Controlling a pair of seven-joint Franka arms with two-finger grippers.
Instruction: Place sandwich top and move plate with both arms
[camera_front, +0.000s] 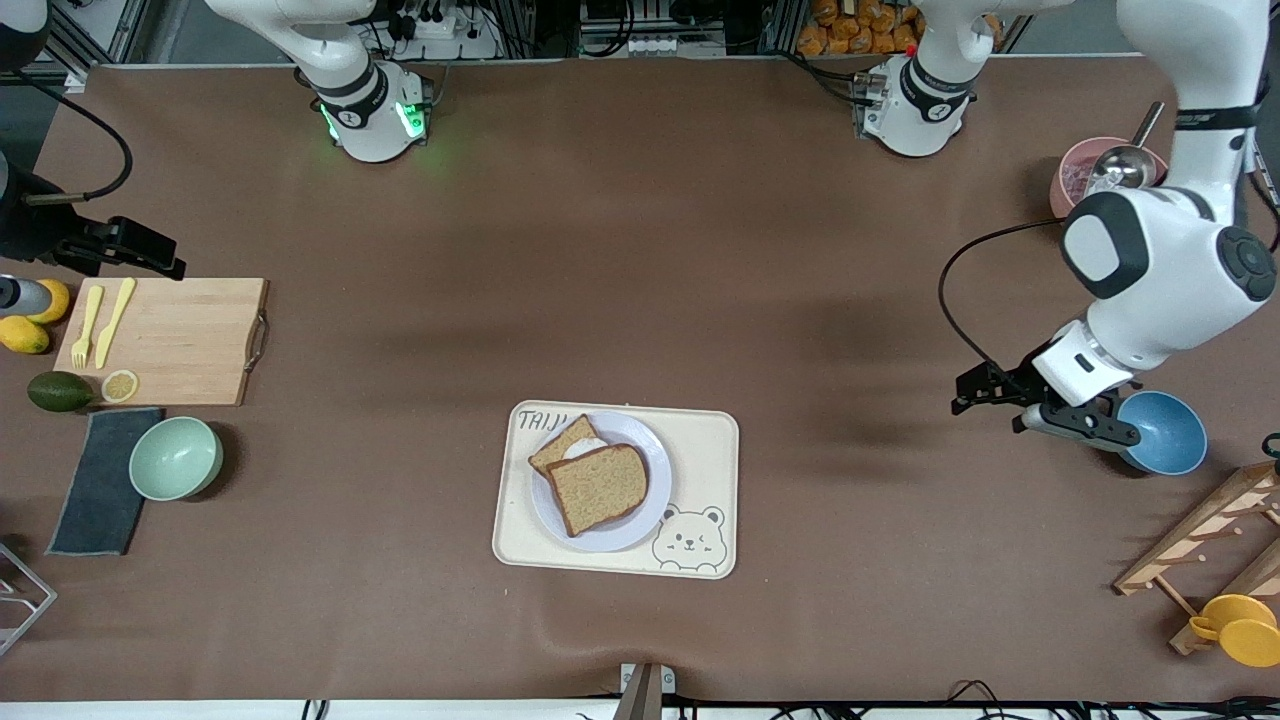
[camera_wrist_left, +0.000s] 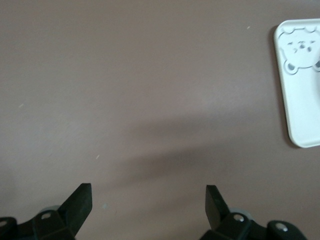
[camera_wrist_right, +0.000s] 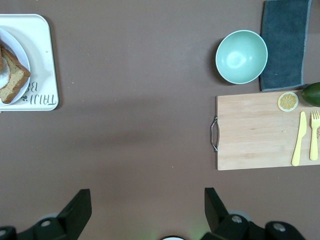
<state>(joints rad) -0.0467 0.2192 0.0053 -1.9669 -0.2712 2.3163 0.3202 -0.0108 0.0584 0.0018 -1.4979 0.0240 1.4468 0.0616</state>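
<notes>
The sandwich top (camera_front: 598, 487), a bare brown slice, lies on the egg slice (camera_front: 562, 442) on the lavender-grey plate (camera_front: 640, 530). The plate sits on the cream bear-printed tray (camera_front: 700, 450) at mid-table. My left gripper (camera_front: 1075, 428) is open and empty over bare table beside a blue bowl, toward the left arm's end; its wrist view (camera_wrist_left: 148, 200) shows a tray corner (camera_wrist_left: 300, 100). My right gripper (camera_front: 110, 250) is open and empty over the table's right-arm end; its wrist view (camera_wrist_right: 148, 205) shows the tray (camera_wrist_right: 42, 60) with the bread (camera_wrist_right: 15, 75).
A cutting board (camera_front: 180, 340) with a yellow fork (camera_front: 86, 340) and knife (camera_front: 115, 322), an avocado (camera_front: 58, 391), a green bowl (camera_front: 176, 457) and a dark cloth (camera_front: 100, 480) lie toward the right arm's end. A blue bowl (camera_front: 1165, 432), pink bowl (camera_front: 1085, 175) and wooden rack (camera_front: 1210, 530) stand toward the left arm's end.
</notes>
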